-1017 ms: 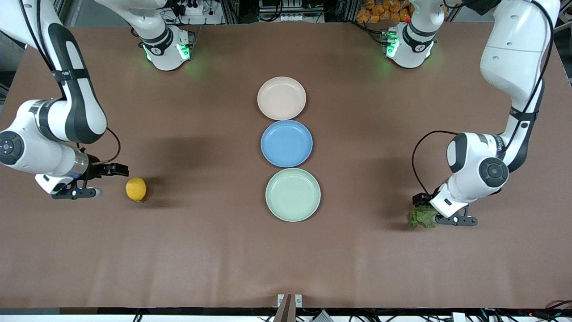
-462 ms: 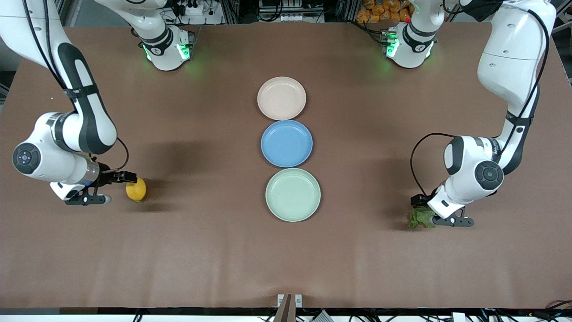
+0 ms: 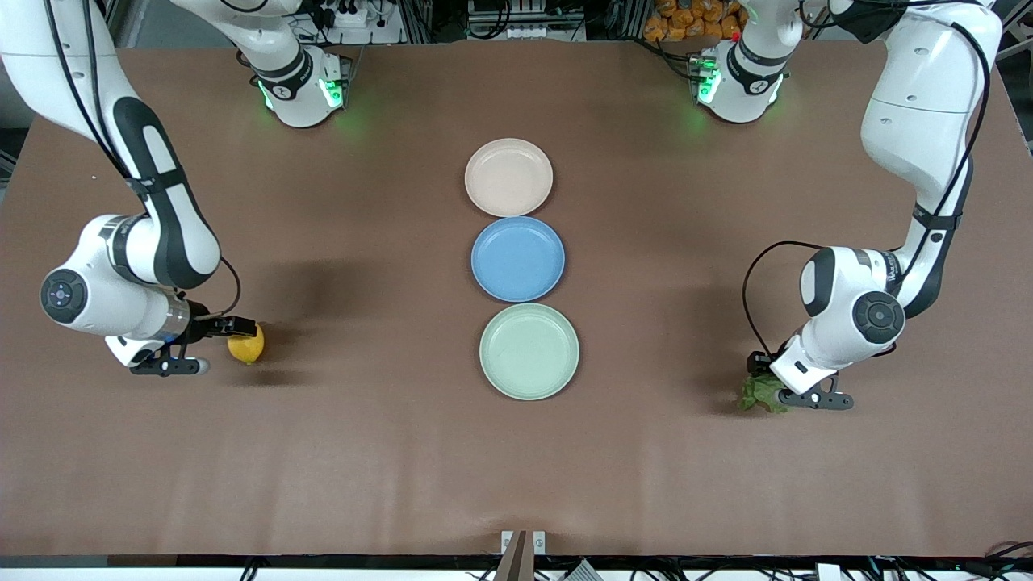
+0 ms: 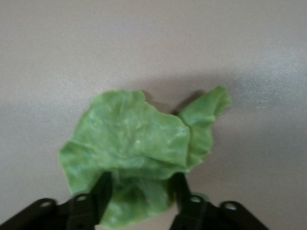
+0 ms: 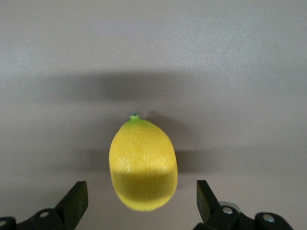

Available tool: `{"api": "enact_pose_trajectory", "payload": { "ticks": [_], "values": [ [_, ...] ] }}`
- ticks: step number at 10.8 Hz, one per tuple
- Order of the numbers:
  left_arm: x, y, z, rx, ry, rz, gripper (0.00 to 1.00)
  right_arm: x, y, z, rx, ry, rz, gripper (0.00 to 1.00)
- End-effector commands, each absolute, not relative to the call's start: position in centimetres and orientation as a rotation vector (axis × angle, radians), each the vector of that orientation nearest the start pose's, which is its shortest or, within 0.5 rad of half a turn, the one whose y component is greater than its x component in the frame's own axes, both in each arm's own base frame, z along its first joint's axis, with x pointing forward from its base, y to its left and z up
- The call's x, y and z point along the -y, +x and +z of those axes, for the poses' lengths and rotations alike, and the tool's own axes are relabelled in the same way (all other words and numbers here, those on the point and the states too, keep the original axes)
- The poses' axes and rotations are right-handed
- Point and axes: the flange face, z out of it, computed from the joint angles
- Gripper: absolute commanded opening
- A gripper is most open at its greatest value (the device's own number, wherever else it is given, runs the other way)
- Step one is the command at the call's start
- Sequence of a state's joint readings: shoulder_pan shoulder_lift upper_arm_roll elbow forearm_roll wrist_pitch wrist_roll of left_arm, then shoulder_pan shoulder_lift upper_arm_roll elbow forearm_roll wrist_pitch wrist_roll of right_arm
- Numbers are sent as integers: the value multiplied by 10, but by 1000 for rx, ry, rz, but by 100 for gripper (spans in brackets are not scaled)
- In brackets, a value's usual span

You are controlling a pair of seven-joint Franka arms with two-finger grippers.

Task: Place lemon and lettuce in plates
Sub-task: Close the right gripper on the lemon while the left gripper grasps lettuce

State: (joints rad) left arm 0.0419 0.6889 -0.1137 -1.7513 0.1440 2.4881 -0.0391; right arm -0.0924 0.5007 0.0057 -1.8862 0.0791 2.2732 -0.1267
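The yellow lemon [image 3: 248,344] lies on the table toward the right arm's end. My right gripper [image 3: 219,347] is low at the lemon, open, with a finger on either side of its end and not touching it; the right wrist view shows the lemon [image 5: 143,163] between the fingers [image 5: 76,197]. The green lettuce [image 3: 757,394] lies on the table toward the left arm's end. My left gripper [image 3: 792,382] is down on it, its fingers [image 4: 102,188] pressed against the leaf [image 4: 134,143] from both sides. The beige-pink plate [image 3: 508,177] and the mint green plate [image 3: 529,351] are empty.
A blue plate [image 3: 517,258] sits between the two task plates in a row down the table's middle. Both arm bases stand at the table edge farthest from the front camera.
My right gripper has moved toward the lemon and now straddles its end. My left gripper has shifted slightly over the lettuce. The lemon and lettuce have not moved.
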Motion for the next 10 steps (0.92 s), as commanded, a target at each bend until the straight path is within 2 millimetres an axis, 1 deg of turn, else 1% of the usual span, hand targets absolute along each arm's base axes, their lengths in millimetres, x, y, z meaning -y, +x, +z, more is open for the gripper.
{"api": "enact_pose_trajectory", "payload": {
  "ticks": [1, 3, 4, 5, 6, 7, 9, 10],
  "values": [
    [43, 674, 185, -221, -3098, -115, 0, 57, 627, 209, -53, -3053, 146, 100],
    [42, 676, 191, -220, -3097, -131, 0, 57, 627, 193, -57, -3053, 142, 100],
    [42, 678, 196, -220, -3096, -145, 0, 63, 627, 187, -72, -3056, 130, 90],
    [43, 680, 202, -221, -3095, -159, 0, 62, 626, 186, -70, -3055, 132, 31],
    [43, 682, 210, -218, -3094, -178, 0, 63, 626, 186, -72, -3055, 132, 1],
    [43, 684, 216, -212, -3097, -192, 0, 61, 626, 186, -65, -3054, 134, 0],
    [44, 687, 237, -219, -3090, -235, 0, 60, 624, 187, -58, -3053, 148, 0],
    [46, 688, 247, -222, -3088, -257, 0, 54, 618, 190, -46, -3053, 158, 0]
  ]
}}
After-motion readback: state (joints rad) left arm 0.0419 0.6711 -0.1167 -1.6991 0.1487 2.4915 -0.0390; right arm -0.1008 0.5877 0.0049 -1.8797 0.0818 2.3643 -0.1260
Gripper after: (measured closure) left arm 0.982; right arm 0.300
